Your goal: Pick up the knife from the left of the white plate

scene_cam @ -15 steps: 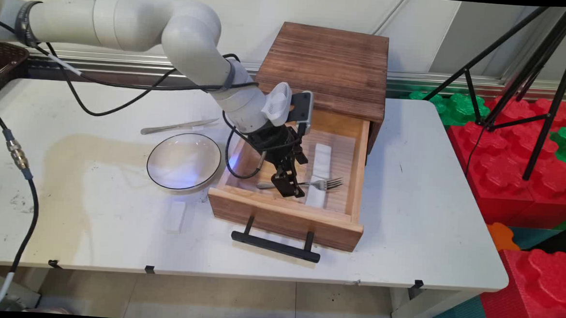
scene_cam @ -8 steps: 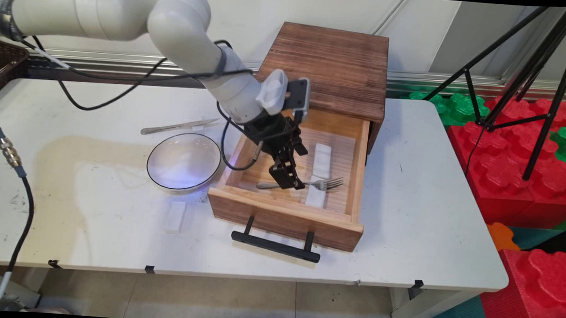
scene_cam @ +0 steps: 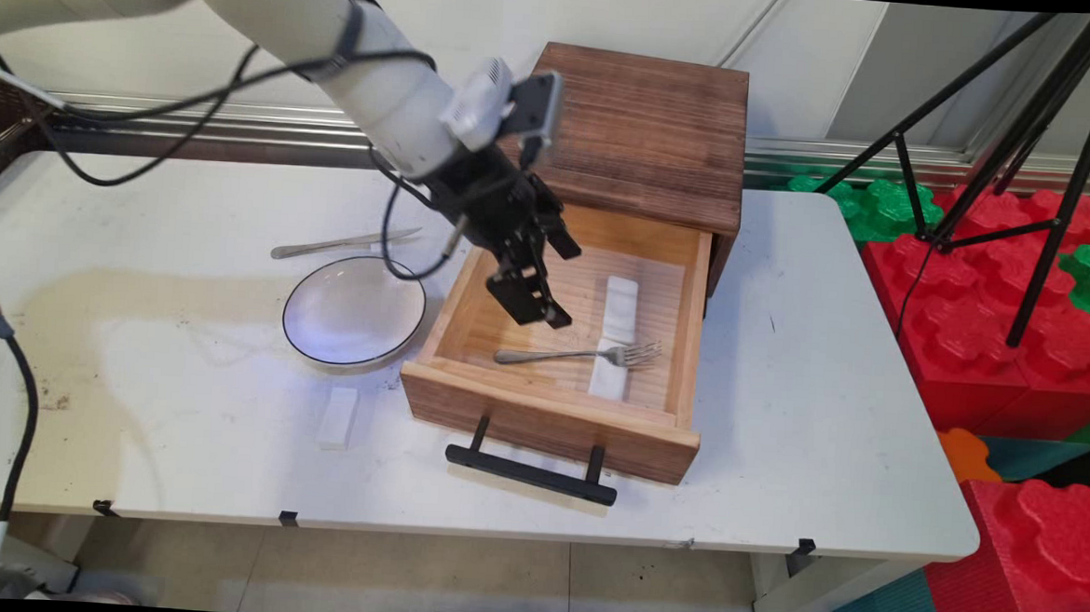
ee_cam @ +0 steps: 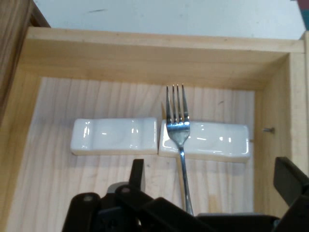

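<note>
**Gripper open above the drawer, fork left inside**

Watching through both cameras, I saw the gripper (scene_cam: 534,305) hanging over the open wooden drawer (scene_cam: 553,418), above its left half, with its fingers spread wide apart and nothing between them. In the hand view one fingertip stood just left of the centre and the other near the right edge, and neither touched anything.

The fork (scene_cam: 580,354) lay flat on the drawer floor near the front wall, handle toward the left wall, tines toward the right. Its neck rested across one of two white rectangular rests (scene_cam: 608,376) that sat end to end close to the drawer's right wall; the second rest (scene_cam: 621,308) lay behind it, toward the cabinet (scene_cam: 638,129). From the hand camera I could see the tines (ee_cam: 177,104) reaching just past the rest's far side.

On the white table (scene_cam: 831,358), a shallow bowl (scene_cam: 354,311) with a dark rim sat just beside the drawer's left wall. A knife (scene_cam: 343,242) lay behind the bowl, and another white rest (scene_cam: 338,417) lay toward the table's front edge.
</note>
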You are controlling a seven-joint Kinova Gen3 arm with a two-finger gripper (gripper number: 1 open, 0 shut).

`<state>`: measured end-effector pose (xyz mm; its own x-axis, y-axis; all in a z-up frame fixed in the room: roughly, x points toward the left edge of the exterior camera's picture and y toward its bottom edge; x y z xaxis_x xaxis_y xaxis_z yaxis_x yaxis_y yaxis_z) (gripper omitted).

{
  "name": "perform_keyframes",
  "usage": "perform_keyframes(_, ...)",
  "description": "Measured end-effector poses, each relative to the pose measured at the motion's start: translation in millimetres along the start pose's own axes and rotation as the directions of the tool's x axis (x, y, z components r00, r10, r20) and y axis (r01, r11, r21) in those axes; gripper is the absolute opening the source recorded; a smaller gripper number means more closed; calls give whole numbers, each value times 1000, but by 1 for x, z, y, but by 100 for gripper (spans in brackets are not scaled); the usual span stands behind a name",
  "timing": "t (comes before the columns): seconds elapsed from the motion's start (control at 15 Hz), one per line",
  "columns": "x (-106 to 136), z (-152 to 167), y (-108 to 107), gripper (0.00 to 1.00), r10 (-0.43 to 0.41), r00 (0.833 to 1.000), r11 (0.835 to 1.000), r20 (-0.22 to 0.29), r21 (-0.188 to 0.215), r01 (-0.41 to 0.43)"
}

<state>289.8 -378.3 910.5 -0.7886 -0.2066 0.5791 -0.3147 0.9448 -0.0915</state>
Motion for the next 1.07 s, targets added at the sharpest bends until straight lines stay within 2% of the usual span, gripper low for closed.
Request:
perform_keyframes(0.47, -5, -62, 6, 100, -4, 998, 1000, -55, -18, 3)
perform_keyframes(1.07, -33, -133, 16, 100, -54, 992, 998, -115, -43, 49)
